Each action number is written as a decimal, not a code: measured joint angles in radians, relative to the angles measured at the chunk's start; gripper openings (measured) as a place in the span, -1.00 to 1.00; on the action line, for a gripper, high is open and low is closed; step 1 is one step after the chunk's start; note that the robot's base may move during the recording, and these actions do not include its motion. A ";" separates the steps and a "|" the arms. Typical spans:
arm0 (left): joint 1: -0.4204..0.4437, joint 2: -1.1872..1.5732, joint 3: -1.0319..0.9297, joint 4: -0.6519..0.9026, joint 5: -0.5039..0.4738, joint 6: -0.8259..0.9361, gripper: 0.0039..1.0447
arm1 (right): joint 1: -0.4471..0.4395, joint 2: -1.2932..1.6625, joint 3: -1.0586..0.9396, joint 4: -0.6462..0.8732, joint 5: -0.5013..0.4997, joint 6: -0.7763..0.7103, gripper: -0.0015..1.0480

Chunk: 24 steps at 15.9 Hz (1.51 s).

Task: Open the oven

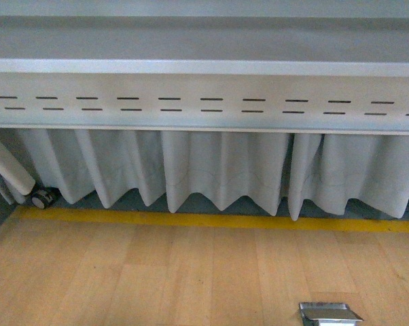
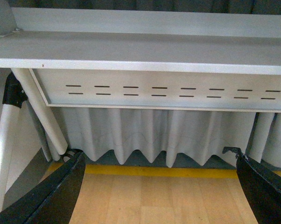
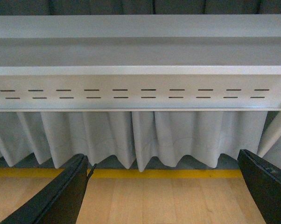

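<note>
The oven is out of view in every frame. My left gripper (image 2: pixel 159 196) is open and empty, its two black fingers (image 2: pixel 56 191) spread wide above the wooden table. My right gripper (image 3: pixel 164 196) is also open and empty, its black fingers (image 3: pixel 61 196) wide apart above the same wood surface. Neither arm shows in the front view.
The wooden table (image 1: pixel 157 278) ends at a yellow edge strip (image 1: pixel 211 219). Beyond it hangs a pleated white curtain (image 1: pixel 218 170) under a grey slotted metal beam (image 1: pixel 204 102). A small shiny metal piece (image 1: pixel 329 314) lies at the table's near edge. White frame legs (image 2: pixel 38 112) stand at the far left.
</note>
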 joint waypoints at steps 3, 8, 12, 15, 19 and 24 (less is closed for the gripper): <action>0.000 0.000 0.000 0.000 0.000 0.000 0.88 | 0.000 0.000 0.000 0.000 0.000 0.000 0.87; 0.000 0.000 0.000 0.000 0.000 0.000 0.88 | 0.000 0.000 0.000 0.000 0.000 0.000 0.87; 0.000 0.000 0.000 0.000 0.000 0.000 0.88 | 0.000 0.000 0.000 0.000 0.000 0.000 0.87; 0.000 0.000 0.000 0.000 0.000 0.000 0.88 | 0.000 0.000 0.000 0.000 0.000 0.000 0.87; 0.000 0.000 0.000 0.000 0.000 0.000 0.88 | 0.000 0.000 0.000 0.000 0.000 0.000 0.87; 0.000 0.000 0.000 0.000 0.000 0.000 0.88 | 0.000 0.000 0.000 0.000 0.000 0.000 0.87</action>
